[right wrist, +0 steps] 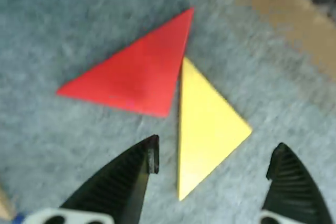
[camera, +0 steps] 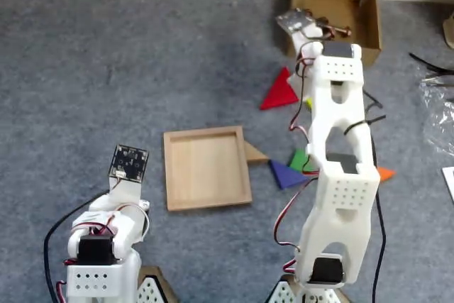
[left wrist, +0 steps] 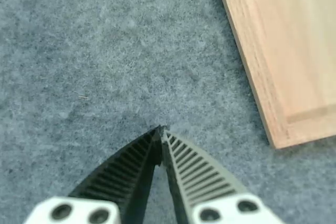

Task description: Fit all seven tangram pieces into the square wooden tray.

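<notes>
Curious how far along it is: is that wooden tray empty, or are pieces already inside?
Empty. The wooden tray shows bare wood inside; the red triangle lies outside it.

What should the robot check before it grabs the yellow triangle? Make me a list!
1. Is the right gripper open? ok.
2. Is the yellow triangle between its jaws? ok.
3. Is the red triangle clear of the yellow one? not ok, they seem to touch.
4. Does the tray have room? ok.
5. Is the left gripper out of the way? ok, shut, beside the tray.
</notes>
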`<state>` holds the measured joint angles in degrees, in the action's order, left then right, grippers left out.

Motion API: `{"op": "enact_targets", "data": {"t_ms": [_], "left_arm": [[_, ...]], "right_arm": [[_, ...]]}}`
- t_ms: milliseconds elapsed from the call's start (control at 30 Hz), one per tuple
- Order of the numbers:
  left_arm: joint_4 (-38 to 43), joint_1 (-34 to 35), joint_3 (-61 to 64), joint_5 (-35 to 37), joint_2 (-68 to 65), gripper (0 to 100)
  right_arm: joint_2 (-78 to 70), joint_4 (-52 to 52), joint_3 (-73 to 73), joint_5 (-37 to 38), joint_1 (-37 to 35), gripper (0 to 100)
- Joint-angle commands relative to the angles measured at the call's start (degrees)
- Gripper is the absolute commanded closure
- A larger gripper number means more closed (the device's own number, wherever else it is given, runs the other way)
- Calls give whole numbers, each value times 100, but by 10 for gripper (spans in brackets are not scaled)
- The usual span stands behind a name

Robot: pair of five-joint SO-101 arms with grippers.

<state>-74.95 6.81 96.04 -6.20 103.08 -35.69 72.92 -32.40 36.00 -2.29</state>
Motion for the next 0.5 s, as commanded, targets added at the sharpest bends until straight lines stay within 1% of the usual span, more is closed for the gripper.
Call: {"op": "enact_targets", "data": {"t_ms": [0,167,333,467], "left_arm": [[-26,-57,119,44,-13,995],[-26,-57,119,44,-13,995],[-26,-57,119,44,-13,995],[-26,-57,119,44,-13,995]], "right_arm": [[-66,-470,-233,79,-40,718],[-488,-892,-233,79,-31,836],[-734,-1332,-233,35,4,866],[-760,-1886,-233,-809,136,868]]}}
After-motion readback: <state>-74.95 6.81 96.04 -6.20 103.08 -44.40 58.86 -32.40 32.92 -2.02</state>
